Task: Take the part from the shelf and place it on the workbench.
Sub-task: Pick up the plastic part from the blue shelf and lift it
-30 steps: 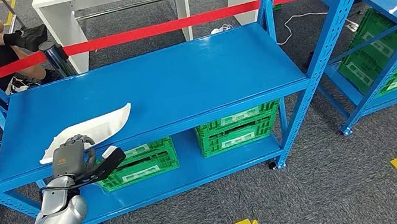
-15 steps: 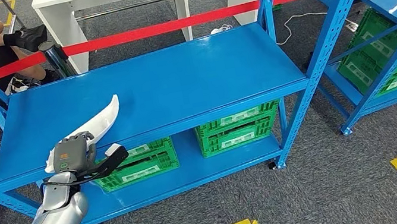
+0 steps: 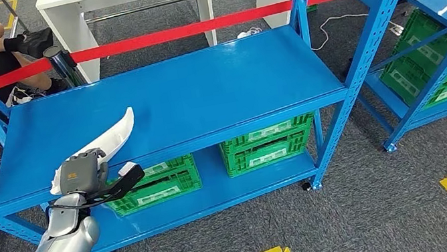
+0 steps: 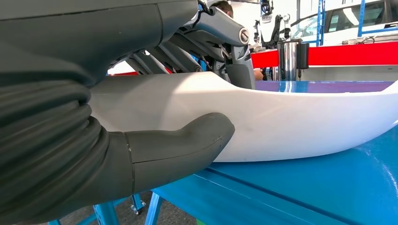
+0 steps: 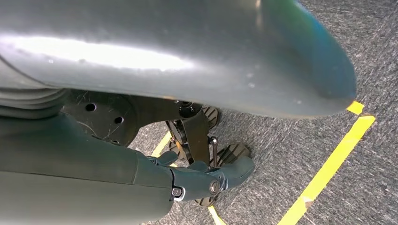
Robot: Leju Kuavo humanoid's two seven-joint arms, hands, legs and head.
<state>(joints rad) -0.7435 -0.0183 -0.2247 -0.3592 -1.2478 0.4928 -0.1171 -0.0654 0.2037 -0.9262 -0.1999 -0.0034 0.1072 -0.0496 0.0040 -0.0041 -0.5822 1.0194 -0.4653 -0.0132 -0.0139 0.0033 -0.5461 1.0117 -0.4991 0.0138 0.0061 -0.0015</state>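
Part (image 3: 110, 136), white and curved, sat tilted at the shelf's (image 3: 202, 95) near left edge, far tip raised. My left hand (image 3: 83, 174) gripped its near end, thumb (image 4: 187, 140) against its side. Right hand (image 5: 206, 180): grip unclear.

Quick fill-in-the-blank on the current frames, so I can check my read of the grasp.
1. The left hand holds the white ____.
2. The part is tilted up over the ____ shelf.
3. The crates under the shelf are ____.
4. The tape behind the shelf is ____.

Missing words: part; blue; green; red
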